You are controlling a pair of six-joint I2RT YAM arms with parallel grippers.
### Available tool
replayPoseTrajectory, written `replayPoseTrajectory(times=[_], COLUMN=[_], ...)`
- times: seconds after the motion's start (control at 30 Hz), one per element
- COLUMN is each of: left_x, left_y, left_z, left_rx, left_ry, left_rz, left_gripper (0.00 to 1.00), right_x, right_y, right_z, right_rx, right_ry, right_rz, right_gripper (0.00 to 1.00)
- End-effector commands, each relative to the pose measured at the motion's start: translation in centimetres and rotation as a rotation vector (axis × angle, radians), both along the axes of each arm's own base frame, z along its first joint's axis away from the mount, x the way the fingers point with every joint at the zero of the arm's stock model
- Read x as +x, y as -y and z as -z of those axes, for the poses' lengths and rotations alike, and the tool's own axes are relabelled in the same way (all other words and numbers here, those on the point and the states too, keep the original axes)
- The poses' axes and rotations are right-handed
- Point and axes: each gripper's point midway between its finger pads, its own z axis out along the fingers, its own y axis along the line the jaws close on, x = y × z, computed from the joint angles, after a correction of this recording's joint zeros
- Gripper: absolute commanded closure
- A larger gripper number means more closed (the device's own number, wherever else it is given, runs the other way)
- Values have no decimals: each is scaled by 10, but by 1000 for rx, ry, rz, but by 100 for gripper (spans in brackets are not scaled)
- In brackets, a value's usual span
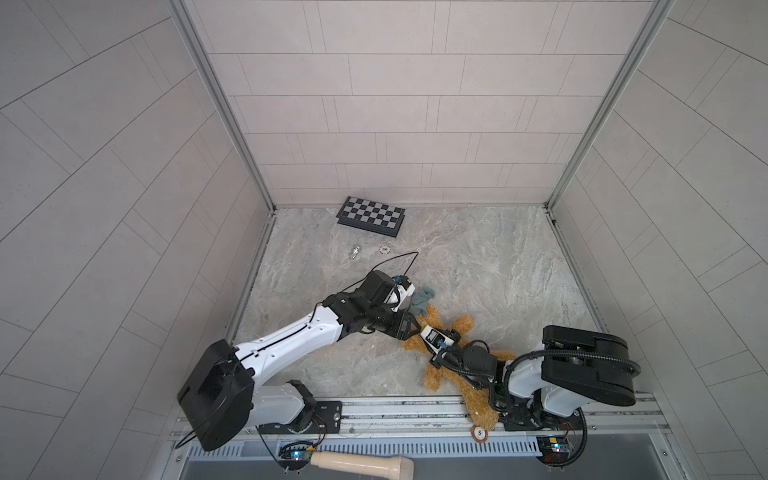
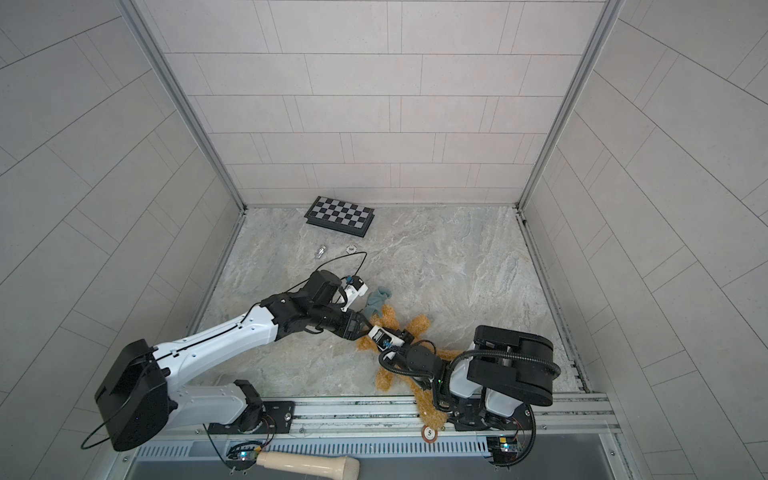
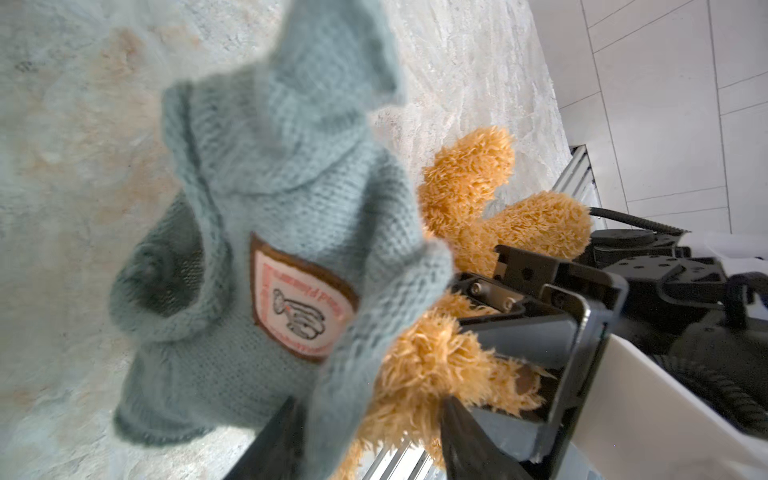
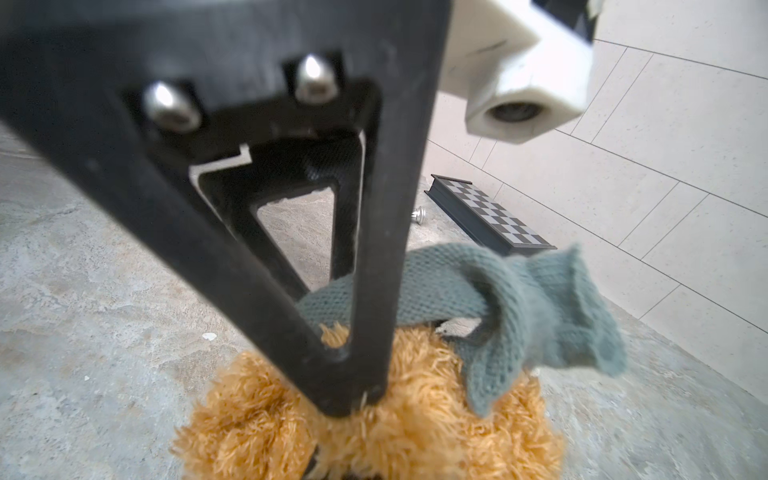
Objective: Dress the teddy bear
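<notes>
The teddy bear (image 1: 463, 326) (image 2: 419, 326) lies at the table's front right, golden-brown and shaggy, partly under the right arm. A grey-blue knitted sweater (image 1: 422, 300) (image 3: 291, 208) with a pink badge is draped over its head end. In the left wrist view my left gripper (image 3: 365, 440) stands open, with the sweater's hem and bear fur (image 3: 428, 374) between its fingers. One left finger (image 4: 249, 249) presses into the fur in the right wrist view. My right gripper (image 1: 423, 332) is shut on the bear, its tips buried in the fur (image 4: 415, 436).
A folded chessboard (image 1: 370, 216) lies by the back wall, with a small silver piece (image 1: 354, 251) and a poker chip (image 1: 385, 249) in front of it. Another chip (image 1: 478, 433) sits on the front rail. A wooden handle (image 1: 361, 463) lies below the rail.
</notes>
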Motion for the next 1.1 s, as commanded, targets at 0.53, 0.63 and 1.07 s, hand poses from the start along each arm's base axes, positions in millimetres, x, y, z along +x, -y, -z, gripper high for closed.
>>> replayPoseTrajectory(times=[0.53, 0.63, 1.07], left_x=[24, 21, 24], left_y=[6, 9, 21], left_z=[37, 41, 53], left_rx=[43, 22, 14], left_ry=[58, 54, 34], left_rz=[-60, -50, -37], left_gripper=[43, 42, 43], right_x=[25, 24, 16], right_y=[13, 12, -3], right_z=[-4, 0, 5], right_rx=[83, 65, 25], right_ry=[-105, -126, -140], right_rz=[98, 85, -6], right_gripper=[90, 91, 93])
